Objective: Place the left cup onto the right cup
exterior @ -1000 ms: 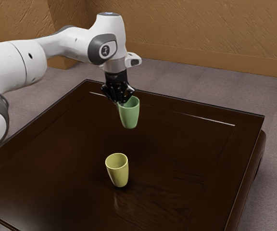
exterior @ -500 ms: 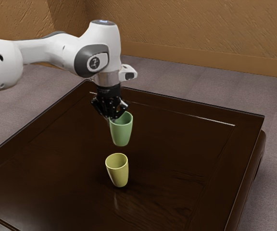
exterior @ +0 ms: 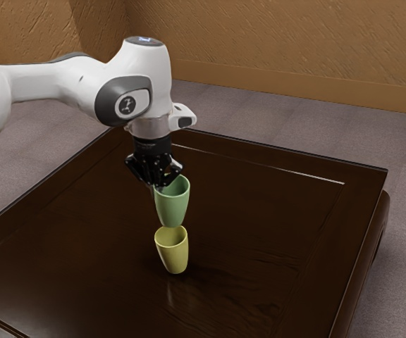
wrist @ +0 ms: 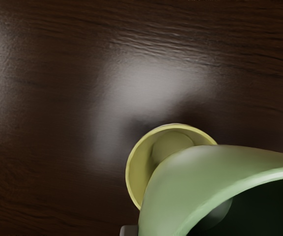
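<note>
The black gripper is pinching the green cup by its rim, fingers closing on the wall from both sides, and is holding it slightly tilted directly above the yellow cup, base meeting that cup's mouth, on the dark wooden table.

Table: dark wood with visible grain, polished to a glossy, reflective finish; green cup and yellow cup: smooth, matt, plastic-looking; arm: smooth white shell with a faint sheen; gripper: matt black; wall: rough tan plaster; floor: grey, carpet-like.
</note>
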Robot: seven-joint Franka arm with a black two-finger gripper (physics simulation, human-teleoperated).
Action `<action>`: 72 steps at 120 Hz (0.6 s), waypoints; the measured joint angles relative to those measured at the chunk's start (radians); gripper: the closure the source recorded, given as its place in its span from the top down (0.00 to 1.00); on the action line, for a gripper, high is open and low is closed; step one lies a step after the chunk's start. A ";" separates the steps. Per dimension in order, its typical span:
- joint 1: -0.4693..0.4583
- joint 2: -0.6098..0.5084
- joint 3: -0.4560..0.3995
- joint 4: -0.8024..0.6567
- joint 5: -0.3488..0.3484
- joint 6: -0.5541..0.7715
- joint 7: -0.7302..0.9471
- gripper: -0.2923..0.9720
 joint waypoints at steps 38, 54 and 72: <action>0.020 0.002 0.020 -0.062 -0.010 0.044 -0.030 0.15; 0.021 0.006 0.020 -0.080 -0.016 0.060 -0.038 0.15; 0.010 0.016 0.020 -0.084 -0.022 0.078 -0.046 0.15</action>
